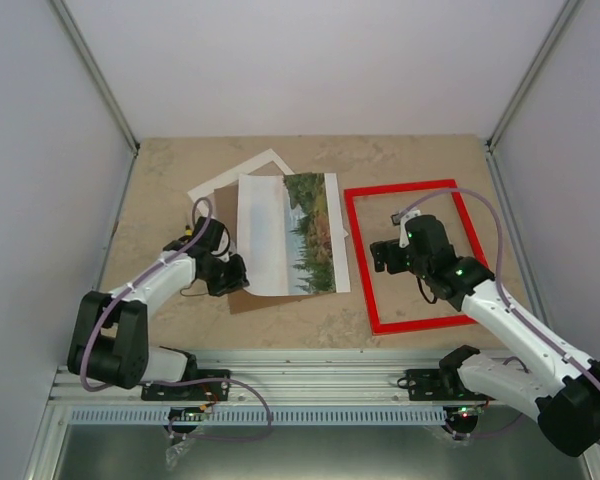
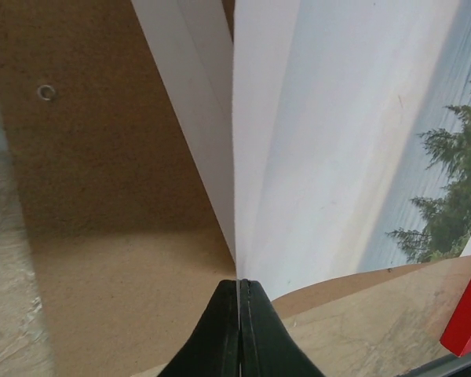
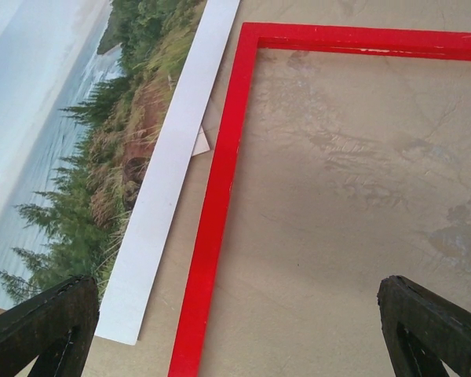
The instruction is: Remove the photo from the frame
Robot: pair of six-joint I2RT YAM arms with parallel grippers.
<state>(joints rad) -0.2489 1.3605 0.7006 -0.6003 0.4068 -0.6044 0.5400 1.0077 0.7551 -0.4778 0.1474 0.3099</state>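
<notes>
**Photo lies outside the frame**

The left gripper (image 2: 239,305) is pinched tight on the left edge of the rectangular landscape paper photo (image 1: 292,235). The photo lies just left of the thin bright red rectangular frame (image 1: 361,260). Over the frame, the right gripper (image 3: 235,294) gapes wide, empty.

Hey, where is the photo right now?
In the top view the photo sits near the middle, outside the red frame and just to its left, its near left corner pinched in the left claw.
</notes>
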